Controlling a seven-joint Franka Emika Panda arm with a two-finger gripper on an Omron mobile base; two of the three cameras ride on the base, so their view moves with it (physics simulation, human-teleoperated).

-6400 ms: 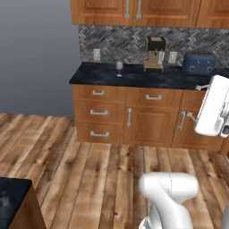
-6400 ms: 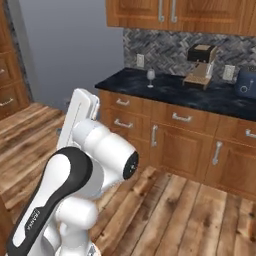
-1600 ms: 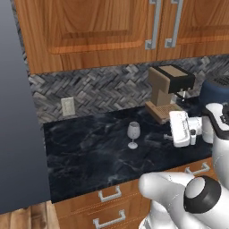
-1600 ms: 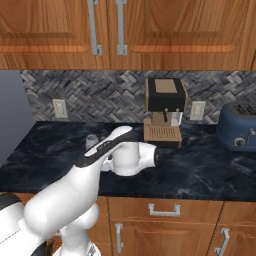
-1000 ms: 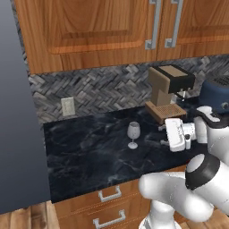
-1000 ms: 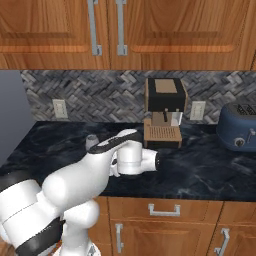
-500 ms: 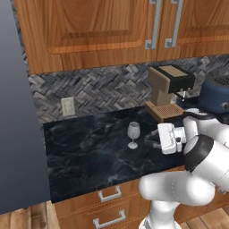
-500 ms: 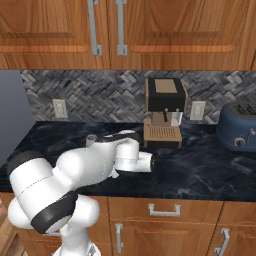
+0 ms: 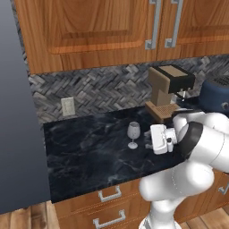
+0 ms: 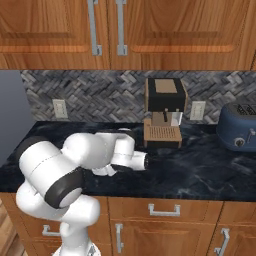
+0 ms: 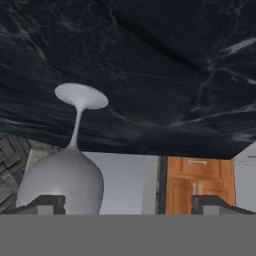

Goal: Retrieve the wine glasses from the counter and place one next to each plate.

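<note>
One clear wine glass point(image 9: 133, 133) stands upright on the black marbled counter point(image 9: 89, 152), left of the coffee machine. My gripper point(image 9: 149, 139) is level with it, just to its right, pointing at it and open. In the hand view the picture is rolled over, so the wine glass point(image 11: 65, 175) appears foot-up. Its bowl is close in front of the left fingertip point(image 11: 47, 202), off to the side of the gap and not between the fingers. In the right base view my own arm hides the glass. The second glass and the plates are out of view.
A brown coffee machine point(image 9: 167, 91) stands at the back of the counter, with a blue toaster point(image 10: 240, 127) further right. Wooden wall cabinets point(image 9: 103, 31) hang above. A grey wall is beyond the counter's open left end. Drawers with silver handles point(image 10: 162, 210) are below.
The arm has folded in and the hand has slid left along the counter towards the wine glass. The glass has stayed in place.
</note>
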